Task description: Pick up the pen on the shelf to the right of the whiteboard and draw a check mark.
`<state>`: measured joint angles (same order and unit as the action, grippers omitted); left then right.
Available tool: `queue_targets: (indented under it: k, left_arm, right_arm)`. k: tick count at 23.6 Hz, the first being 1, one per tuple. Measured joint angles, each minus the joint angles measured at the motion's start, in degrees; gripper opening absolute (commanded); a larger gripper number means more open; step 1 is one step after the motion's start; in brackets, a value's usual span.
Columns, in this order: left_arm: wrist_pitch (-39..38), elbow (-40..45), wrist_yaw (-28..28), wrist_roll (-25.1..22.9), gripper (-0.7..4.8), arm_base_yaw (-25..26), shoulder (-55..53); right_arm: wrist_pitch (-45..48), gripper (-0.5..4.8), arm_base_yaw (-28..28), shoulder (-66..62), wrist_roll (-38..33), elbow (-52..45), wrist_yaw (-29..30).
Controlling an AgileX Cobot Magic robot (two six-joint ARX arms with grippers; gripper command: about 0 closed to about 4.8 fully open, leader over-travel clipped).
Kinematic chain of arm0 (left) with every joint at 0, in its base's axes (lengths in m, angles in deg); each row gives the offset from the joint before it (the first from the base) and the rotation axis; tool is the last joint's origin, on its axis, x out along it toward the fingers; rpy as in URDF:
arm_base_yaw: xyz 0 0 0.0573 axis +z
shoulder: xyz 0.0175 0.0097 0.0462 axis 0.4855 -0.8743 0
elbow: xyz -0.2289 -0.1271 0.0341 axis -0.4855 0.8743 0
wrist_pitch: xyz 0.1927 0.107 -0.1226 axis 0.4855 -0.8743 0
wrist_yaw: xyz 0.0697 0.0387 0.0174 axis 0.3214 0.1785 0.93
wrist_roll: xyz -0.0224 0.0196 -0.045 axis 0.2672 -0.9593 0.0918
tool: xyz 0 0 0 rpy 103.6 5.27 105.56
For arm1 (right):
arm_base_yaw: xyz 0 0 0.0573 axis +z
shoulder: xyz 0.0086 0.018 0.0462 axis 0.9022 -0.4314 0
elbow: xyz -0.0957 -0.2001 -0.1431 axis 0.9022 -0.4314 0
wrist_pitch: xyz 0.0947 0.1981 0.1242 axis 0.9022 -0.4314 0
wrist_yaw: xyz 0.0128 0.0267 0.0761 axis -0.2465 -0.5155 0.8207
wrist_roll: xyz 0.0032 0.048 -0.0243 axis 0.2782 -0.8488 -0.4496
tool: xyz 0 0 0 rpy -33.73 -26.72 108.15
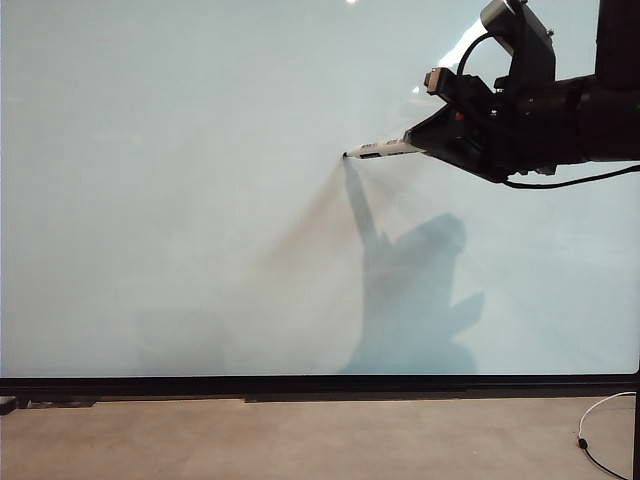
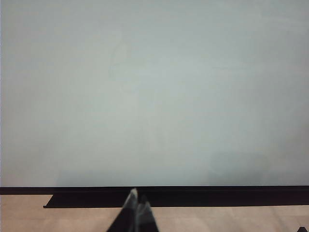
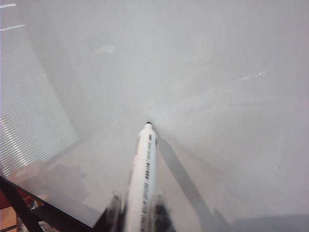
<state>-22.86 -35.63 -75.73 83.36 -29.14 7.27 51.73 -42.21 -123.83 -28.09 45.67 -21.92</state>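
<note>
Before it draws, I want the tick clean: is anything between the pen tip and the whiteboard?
Nothing visible. The right tool holds the pen, tip at the bare whiteboard; no mark shows yet.

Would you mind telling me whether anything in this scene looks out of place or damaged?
Nothing stands out. The right tool holds the slim white pen with its tip at the clean, pale glossy whiteboard; the left tool sits shut in front of the board.

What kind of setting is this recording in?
Probably a lab or office test rig: a large whiteboard fills the view, the right gripper holds a pen to it, and the left gripper sits shut in front of it.
</note>
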Motion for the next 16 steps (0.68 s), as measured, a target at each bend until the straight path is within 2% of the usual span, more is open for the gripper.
queue_targets:
  k: [16]
  left_arm:
    - [0.0, 0.0, 0.0, 0.0, -0.05, 0.0, 0.0]
  right_arm:
    - [-0.8, -0.04, 0.0, 0.0, -0.1, -1.9, -3.1]
